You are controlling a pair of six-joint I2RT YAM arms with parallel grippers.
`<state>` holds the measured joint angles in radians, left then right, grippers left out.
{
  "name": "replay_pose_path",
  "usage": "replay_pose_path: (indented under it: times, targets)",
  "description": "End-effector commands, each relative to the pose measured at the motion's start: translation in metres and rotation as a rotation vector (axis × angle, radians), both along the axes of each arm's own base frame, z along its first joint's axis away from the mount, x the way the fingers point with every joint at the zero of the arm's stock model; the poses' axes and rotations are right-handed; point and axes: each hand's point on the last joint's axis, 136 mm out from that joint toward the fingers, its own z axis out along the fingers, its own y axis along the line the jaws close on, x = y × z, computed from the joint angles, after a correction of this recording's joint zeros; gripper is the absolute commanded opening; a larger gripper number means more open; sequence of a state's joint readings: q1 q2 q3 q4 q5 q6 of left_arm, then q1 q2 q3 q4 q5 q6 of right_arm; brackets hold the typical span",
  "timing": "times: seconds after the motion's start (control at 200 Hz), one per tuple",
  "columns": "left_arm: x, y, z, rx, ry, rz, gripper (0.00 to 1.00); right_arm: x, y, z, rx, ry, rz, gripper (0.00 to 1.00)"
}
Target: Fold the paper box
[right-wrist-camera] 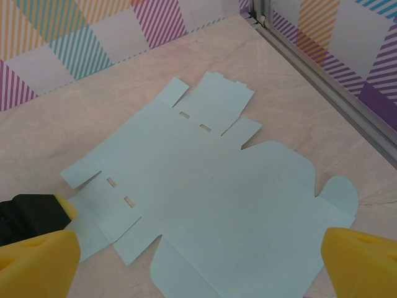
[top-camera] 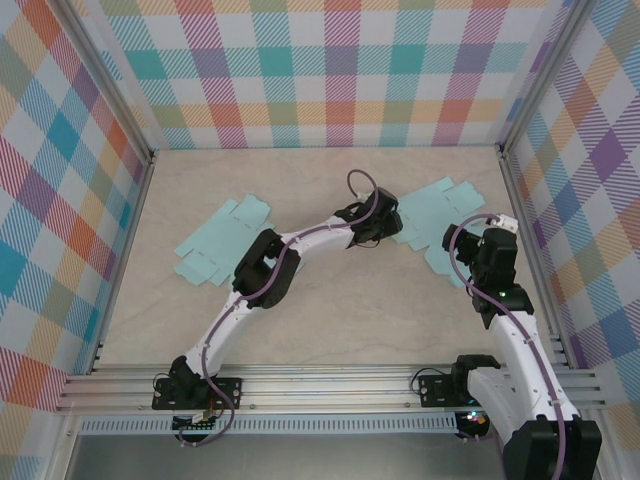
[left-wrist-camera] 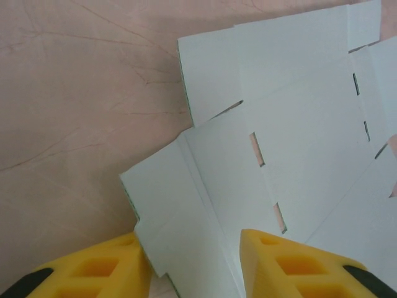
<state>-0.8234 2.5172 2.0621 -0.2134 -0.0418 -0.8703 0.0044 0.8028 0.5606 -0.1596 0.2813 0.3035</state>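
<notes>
Left fingers (left-wrist-camera: 93, 273): yellow, at the bottom of the left wrist view, standing apart with a gap between them; nothing is pinched yet.
Left gripper (left-wrist-camera: 195, 270): at the left edge of the paper box (top-camera: 440, 220), straddling one small flap (left-wrist-camera: 180, 223).
Flap: pale blue-green and lying flat between the two fingers, its crease running up toward the main panel (the left finger sits just beside its outer edge).
Paper box: unfolded and flat, toward the right side of the table (top-camera: 330, 330), slots and creases facing up.
Right gripper (right-wrist-camera: 198, 264): hovers over the near side of the same sheet, fingers spread wide, holding nothing.
Other sheet (top-camera: 215, 240): a second flat blank, well apart on the left.
Step in hand: judged to be taking hold of that flap so as to raise it along its crease.
Doing it well: get one finger under the flap's edge before pinching, since it lies flush with the table. Grip near the free edge, not on the crease. Lift by turning about the crease so the fold follows the scored line.
Helping hand: the right gripper could press the main panel down; otherwise the light sheet will likely slide or lift whole.
Risk: pinching flat paper from above may crumple it or miss.
</notes>
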Motion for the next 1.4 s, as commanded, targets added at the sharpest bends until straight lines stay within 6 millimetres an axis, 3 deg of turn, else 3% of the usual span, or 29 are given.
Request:
replay_pose_path:
  times: [0.0, 0.09, 0.225, 0.39, 0.48, 0.63, 0.76, 0.765, 0.77, 0.775, 1.07, 1.22, 1.395]
  targets:
    - [0.000, -0.011, 0.001, 0.007, -0.011, -0.027, 0.37, -0.001, -0.001, 0.000, 0.003, -0.010, -0.014, 1.00]
    - [0.004, -0.012, -0.002, 0.021, -0.016, -0.027, 0.30, -0.001, -0.001, -0.001, 0.003, -0.010, -0.013, 1.00]
    - [0.011, -0.004, -0.006, 0.077, -0.030, -0.037, 0.00, -0.001, 0.000, -0.001, 0.007, -0.011, -0.006, 1.00]
    - [0.022, 0.011, 0.027, 0.161, -0.171, -0.103, 0.00, 0.000, 0.004, -0.002, 0.016, -0.014, 0.015, 1.00]
    - [0.029, 0.020, 0.069, 0.159, -0.344, -0.156, 0.00, 0.001, 0.013, 0.000, 0.027, -0.016, 0.070, 1.00]
    - [0.021, 0.053, 0.113, 0.162, -0.551, -0.273, 0.00, 0.003, 0.029, 0.006, 0.052, -0.018, 0.158, 1.00]
    - [0.005, 0.085, 0.141, 0.184, -0.705, -0.383, 0.00, 0.007, 0.055, 0.016, 0.099, -0.035, 0.308, 1.00]
    - [0.004, 0.087, 0.134, 0.191, -0.698, -0.392, 0.00, 0.007, 0.056, 0.016, 0.101, -0.036, 0.314, 1.00]
    - [0.004, 0.088, 0.142, 0.186, -0.716, -0.391, 0.00, 0.007, 0.057, 0.016, 0.102, -0.037, 0.320, 1.00]
    - [0.002, 0.090, 0.135, 0.192, -0.708, -0.400, 0.00, 0.007, 0.059, 0.017, 0.106, -0.038, 0.327, 1.00]
    - [-0.035, 0.167, 0.168, 0.166, -0.967, -0.513, 0.00, 0.010, 0.111, 0.049, 0.152, -0.051, 0.665, 1.00]
    - [-0.052, 0.184, 0.179, 0.143, -1.021, -0.589, 0.00, 0.018, 0.117, 0.063, 0.121, -0.067, 0.722, 1.00]
    - [-0.067, 0.194, 0.194, 0.113, -1.067, -0.632, 0.00, 0.026, 0.133, 0.066, 0.127, -0.107, 0.848, 1.00]
